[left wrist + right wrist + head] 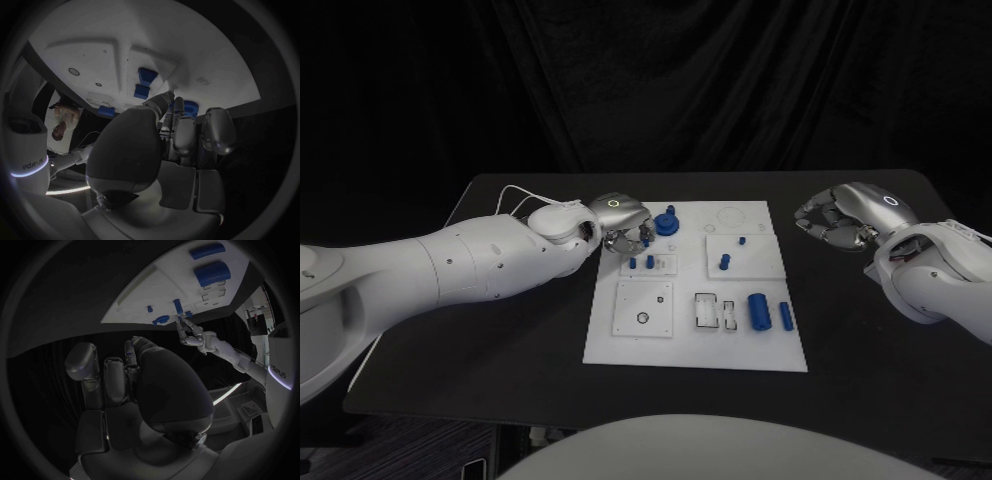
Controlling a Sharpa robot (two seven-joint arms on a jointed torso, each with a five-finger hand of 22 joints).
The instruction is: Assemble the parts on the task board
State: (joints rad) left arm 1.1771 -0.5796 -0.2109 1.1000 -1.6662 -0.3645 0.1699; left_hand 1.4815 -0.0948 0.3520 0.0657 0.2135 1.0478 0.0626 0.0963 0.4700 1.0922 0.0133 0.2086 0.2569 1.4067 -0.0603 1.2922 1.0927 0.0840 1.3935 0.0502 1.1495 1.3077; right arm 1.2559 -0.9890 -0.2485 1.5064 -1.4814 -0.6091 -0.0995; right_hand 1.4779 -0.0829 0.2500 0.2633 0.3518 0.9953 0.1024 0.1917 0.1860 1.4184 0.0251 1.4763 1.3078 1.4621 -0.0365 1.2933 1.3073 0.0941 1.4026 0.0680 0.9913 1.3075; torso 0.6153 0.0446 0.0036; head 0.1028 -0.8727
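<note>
White task board bears no readable writing.

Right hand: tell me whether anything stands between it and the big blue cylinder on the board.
Nothing visible does. The right hand hovers off the task board, beyond its far right corner; the large blue cylinder lies nearer, with bare board and table between.

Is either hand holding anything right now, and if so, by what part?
It cannot be told for the left hand: its fingertips sit beside a blue part at the task board. The right hand holds nothing, fingers curled.
</note>
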